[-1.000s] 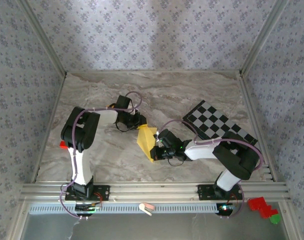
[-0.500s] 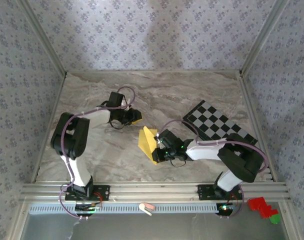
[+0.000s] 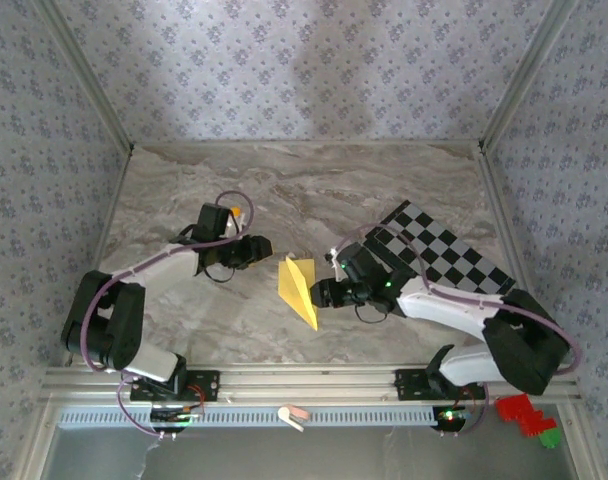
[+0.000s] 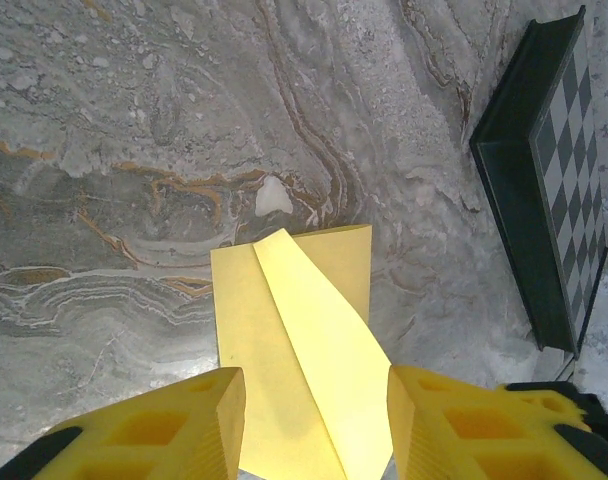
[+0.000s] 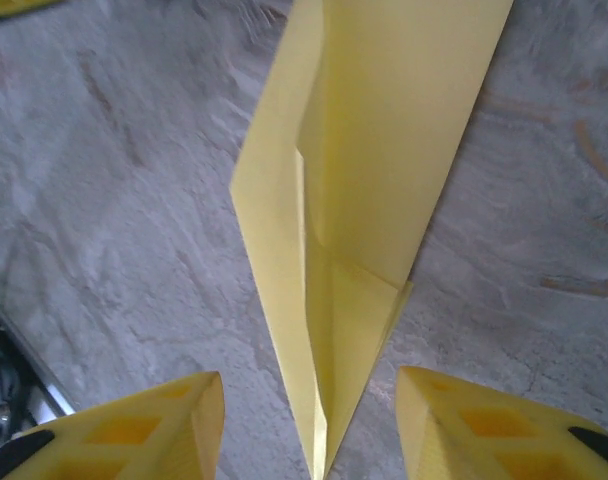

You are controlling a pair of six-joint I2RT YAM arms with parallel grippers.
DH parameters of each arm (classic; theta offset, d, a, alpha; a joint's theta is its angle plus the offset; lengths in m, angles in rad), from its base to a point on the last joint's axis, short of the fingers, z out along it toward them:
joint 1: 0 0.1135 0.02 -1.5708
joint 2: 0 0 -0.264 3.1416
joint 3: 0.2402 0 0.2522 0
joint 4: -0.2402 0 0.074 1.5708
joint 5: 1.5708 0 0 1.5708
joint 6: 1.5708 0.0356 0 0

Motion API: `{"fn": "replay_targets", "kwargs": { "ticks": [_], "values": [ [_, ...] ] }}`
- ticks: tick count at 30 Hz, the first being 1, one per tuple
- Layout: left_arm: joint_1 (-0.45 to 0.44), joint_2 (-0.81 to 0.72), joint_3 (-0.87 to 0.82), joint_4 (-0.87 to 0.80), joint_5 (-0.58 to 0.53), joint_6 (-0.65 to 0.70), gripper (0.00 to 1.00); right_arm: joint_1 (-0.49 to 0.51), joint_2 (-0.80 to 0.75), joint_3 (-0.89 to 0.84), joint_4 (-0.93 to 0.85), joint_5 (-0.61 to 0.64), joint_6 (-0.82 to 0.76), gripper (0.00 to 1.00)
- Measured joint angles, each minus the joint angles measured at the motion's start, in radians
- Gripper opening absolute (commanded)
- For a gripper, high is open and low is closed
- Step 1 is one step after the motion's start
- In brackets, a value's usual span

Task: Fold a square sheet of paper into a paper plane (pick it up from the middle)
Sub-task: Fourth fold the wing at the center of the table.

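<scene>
The paper plane [image 3: 297, 285] is a pale-yellow pointed dart lying on the marble table [image 3: 384, 190], its tip toward the near edge. My left gripper [image 3: 265, 246] is just left of its blunt end, open. In the left wrist view the plane [image 4: 294, 340] runs between the yellow fingers [image 4: 184, 425] with no gap on either side. My right gripper [image 3: 320, 293] sits just right of the pointed end, open. In the right wrist view the plane's tip [image 5: 329, 330] lies between the spread fingers [image 5: 474, 425], untouched.
A black-and-white checkered board [image 3: 444, 255] lies at the right behind the right arm, its dark edge [image 4: 524, 200] in the left wrist view. A small orange block [image 3: 235, 211] sits by the left wrist. Red pieces [image 3: 524, 412] lie off the table at bottom right.
The right gripper opened, let go of the plane and backed off to the right. The left gripper opened wider and its arm swung left. The plane now lies free on the table.
</scene>
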Motion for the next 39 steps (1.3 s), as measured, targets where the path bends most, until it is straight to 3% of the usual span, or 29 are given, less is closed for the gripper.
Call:
{"fn": "replay_targets", "kwargs": {
  "ticks": [3,11,15,18,22,27,32,39],
  "values": [
    [0.000,0.000,0.000,0.000,-0.002,0.000,0.42,0.029,0.074,0.023,-0.001,0.003,-0.003,0.47],
    [0.000,0.000,-0.023,-0.001,-0.003,0.000,0.41,0.069,0.208,0.087,0.011,0.012,-0.026,0.31],
    [-0.005,0.000,-0.031,0.000,-0.003,-0.001,0.41,0.069,0.233,0.105,-0.002,0.028,-0.037,0.37],
    [-0.028,-0.017,-0.052,0.003,-0.003,-0.013,0.38,0.068,0.216,0.105,-0.023,0.040,-0.048,0.41],
    [-0.122,-0.039,-0.066,0.021,0.010,-0.057,0.25,0.062,0.137,0.083,-0.029,0.043,-0.056,0.43],
    [-0.234,0.059,-0.029,0.091,0.049,-0.121,0.16,0.055,0.001,0.006,-0.032,0.043,-0.055,0.42],
    [-0.273,0.191,0.029,0.128,0.064,-0.148,0.13,0.046,-0.106,-0.065,-0.041,0.045,-0.047,0.38],
    [-0.286,0.297,0.099,0.149,0.070,-0.148,0.12,0.077,-0.090,-0.072,-0.013,0.033,-0.047,0.33]
  ]
}}
